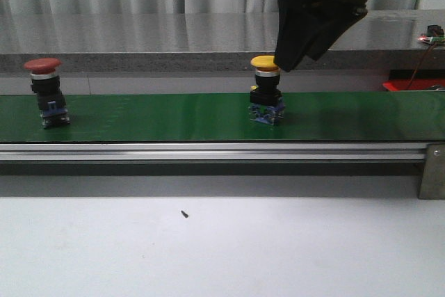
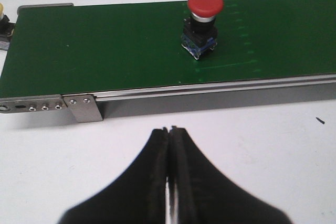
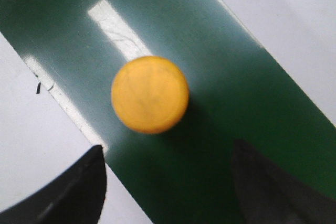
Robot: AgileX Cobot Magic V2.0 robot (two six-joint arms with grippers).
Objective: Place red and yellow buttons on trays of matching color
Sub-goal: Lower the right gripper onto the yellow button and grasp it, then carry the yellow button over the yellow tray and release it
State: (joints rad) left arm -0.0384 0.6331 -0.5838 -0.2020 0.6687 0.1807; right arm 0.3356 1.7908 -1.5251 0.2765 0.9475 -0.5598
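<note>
Tool (image 1: 286,60) spread above yellow button (image 1: 265,65)

Right arm reached down from upper right in the front view, right gripper (image 1: 292,57) low, tilted toward the left. In its wrist view the fingers (image 3: 73,190) stood wide apart. Left gripper (image 2: 169,132) had its fingers pressed together, tips touching, nothing between them, hanging above the table.

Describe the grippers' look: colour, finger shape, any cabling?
Both are matte black. The left gripper has broad fingers tapering to narrow tips. The right gripper is a blocky black housing with wedge-shaped fingers; a black cable loops above it.
</note>
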